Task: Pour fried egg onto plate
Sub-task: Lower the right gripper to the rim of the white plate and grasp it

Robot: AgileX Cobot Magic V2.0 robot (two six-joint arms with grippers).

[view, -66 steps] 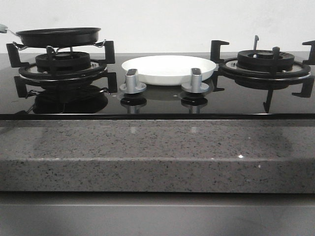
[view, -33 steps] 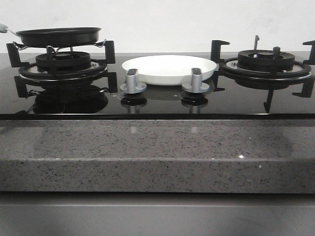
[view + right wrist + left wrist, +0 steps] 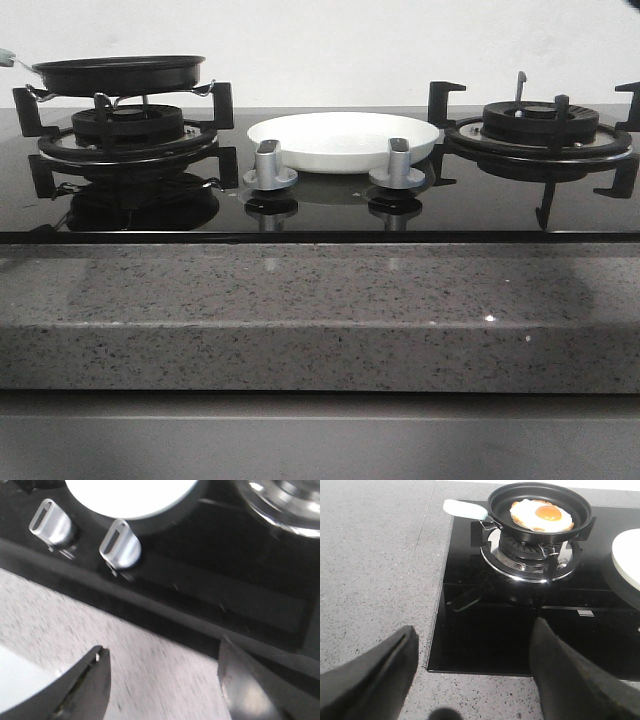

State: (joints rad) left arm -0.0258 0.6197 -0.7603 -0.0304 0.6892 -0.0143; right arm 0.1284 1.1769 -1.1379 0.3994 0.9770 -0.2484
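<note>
Left claw [image 3: 472,672]: two black fingers spread wide apart, holding nothing, positioned over the near edge of the glossy black glass hob [image 3: 485,640] where it met the speckled grey stone counter [image 3: 375,570].

Right claw [image 3: 162,682]: black fingers likewise parted and empty, above the grey counter just in front of the hob; view blurred.

Flat sunny-side-up fried egg [image 3: 541,515]: white with browned edges and round orange yolk, lay inside the round black frying pan [image 3: 540,507].

Frying pan: sat on the black pan supports of the left gas burner [image 3: 128,130]; its pale mint handle [image 3: 465,509] pointed away from the plate.

Round shallow glossy white plate [image 3: 343,140]: rested on the hob between the two burners, just behind two silver control knobs [image 3: 269,167], apart from the pan. Nothing seen on the part of it in view.

Right gas burner [image 3: 540,125]: black supports, nothing on them.
</note>
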